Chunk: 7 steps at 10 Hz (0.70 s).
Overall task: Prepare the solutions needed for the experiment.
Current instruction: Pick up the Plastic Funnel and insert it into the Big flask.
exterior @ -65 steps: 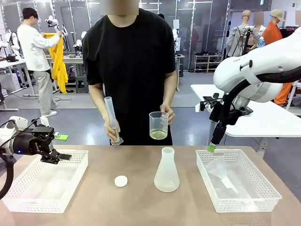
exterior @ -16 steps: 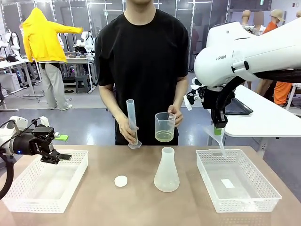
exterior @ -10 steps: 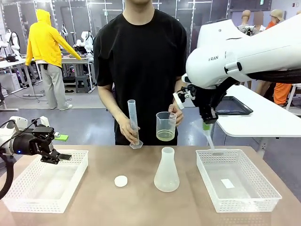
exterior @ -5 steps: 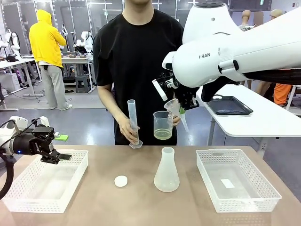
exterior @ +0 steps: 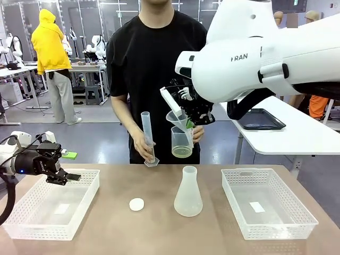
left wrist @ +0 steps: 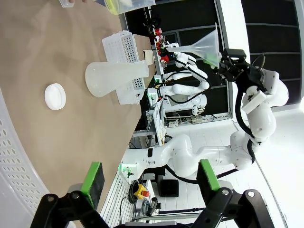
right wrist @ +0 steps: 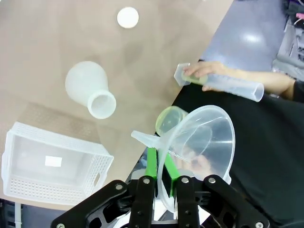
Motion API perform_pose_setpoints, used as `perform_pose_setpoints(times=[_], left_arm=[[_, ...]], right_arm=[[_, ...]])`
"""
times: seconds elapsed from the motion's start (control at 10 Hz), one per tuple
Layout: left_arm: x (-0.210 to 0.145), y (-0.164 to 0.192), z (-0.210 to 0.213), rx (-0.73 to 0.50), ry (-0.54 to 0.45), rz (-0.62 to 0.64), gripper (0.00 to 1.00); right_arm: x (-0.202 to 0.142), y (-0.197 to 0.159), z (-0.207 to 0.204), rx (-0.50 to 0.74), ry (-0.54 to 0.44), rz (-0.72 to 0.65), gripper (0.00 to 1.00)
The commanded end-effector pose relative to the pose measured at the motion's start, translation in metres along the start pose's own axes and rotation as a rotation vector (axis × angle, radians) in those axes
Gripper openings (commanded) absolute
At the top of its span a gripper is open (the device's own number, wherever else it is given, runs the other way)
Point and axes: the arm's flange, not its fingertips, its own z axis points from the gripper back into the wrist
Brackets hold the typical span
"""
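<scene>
The solutions (exterior: 181,153) lie in a beaker (exterior: 181,138) just below the right end effector (exterior: 189,123) grasping a funnel (exterior: 176,117).

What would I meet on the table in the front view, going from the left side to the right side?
left white basket → small white cap → clear flask → right white basket

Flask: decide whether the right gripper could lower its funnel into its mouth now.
Probably yes: the flask stands upright, uncapped, with open air between it and the funnel in the right gripper.
</scene>
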Motion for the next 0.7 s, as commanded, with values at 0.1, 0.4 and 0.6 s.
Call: perform_pose_setpoints(times=[0.1,0.4,0.6], left_arm=[[0.002,0.0,-0.002,0.008,-0.013,-0.001,1.0],[0.002,0.0,-0.002,0.008,-0.013,-0.001,1.0],[0.002,0.0,-0.002,0.008,-0.013,-0.001,1.0]], right_arm=[[0.0,0.0,0.0,0.0,0.0,0.0,0.06],[0.0,0.0,0.0,0.0,0.0,0.0,0.06],[0.0,0.0,0.0,0.0,0.0,0.0,0.06]])
